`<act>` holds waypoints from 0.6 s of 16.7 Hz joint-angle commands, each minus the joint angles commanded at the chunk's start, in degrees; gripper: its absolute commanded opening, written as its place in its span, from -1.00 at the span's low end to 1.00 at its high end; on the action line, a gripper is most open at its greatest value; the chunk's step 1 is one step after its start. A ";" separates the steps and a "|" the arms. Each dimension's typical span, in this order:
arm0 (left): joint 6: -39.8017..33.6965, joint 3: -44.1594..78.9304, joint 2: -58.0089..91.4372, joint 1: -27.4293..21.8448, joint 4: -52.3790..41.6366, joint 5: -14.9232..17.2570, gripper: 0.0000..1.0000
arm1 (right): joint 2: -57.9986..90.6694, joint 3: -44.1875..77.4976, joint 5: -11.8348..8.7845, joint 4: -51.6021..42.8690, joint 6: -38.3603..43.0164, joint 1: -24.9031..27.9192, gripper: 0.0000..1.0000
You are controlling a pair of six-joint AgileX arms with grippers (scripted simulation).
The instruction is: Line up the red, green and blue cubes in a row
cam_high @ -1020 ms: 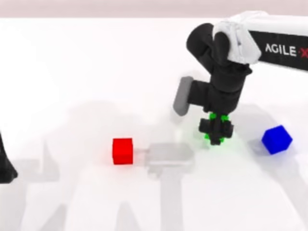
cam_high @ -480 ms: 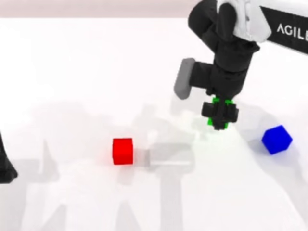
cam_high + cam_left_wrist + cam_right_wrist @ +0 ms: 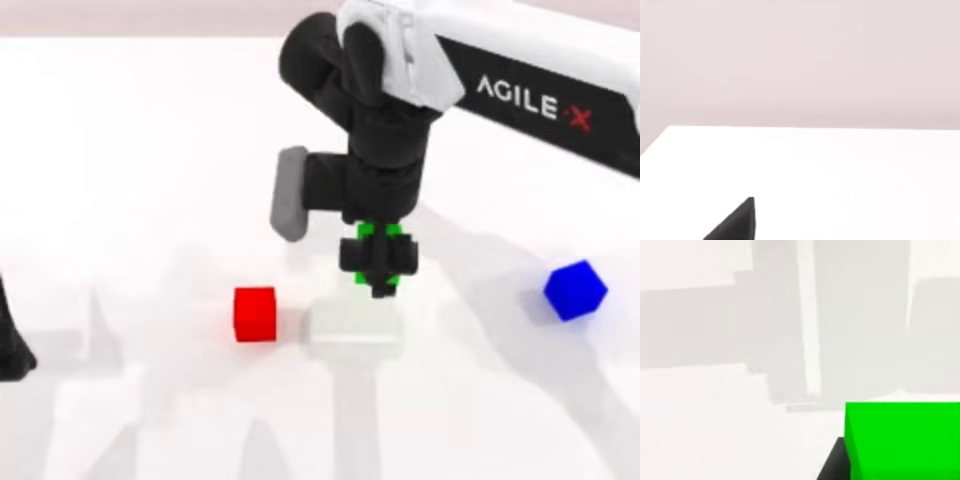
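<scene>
My right gripper (image 3: pixel 378 262) hangs above the table's middle, shut on the green cube (image 3: pixel 368 232), which shows only as green slivers between the black fingers from above. In the right wrist view the green cube (image 3: pixel 902 440) fills the corner beside one dark finger (image 3: pixel 835 467), with shadowed table below. The red cube (image 3: pixel 255 313) rests on the table to the left of the gripper, a little nearer the front. Far to the right lies the blue cube (image 3: pixel 575 290), turned at an angle. My left arm (image 3: pixel 10 345) stays parked at the left edge.
The white table (image 3: pixel 150 150) carries only the cubes and the arms' shadows. The right arm's white and black links (image 3: pixel 400 70) reach in from the upper right, above the back of the table. The left wrist view shows bare table and a plain wall.
My right gripper has carried the green cube up off the table and then leftward toward the red cube. The red and blue cubes and the left arm have not moved.
</scene>
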 joint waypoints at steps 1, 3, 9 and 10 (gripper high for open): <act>0.00 0.00 0.00 0.00 0.00 0.00 1.00 | 0.56 1.55 0.00 -0.90 -0.10 1.68 -1.00; 0.00 0.00 0.00 0.00 0.00 0.00 1.00 | 1.14 3.63 0.03 -1.99 -0.14 3.85 -1.00; 0.00 0.00 0.00 0.00 0.00 0.00 1.00 | 1.05 2.81 0.00 -1.00 0.04 3.86 -1.00; 0.00 0.00 0.00 0.00 0.00 0.00 1.00 | 1.21 1.57 0.00 0.37 0.12 3.80 -1.00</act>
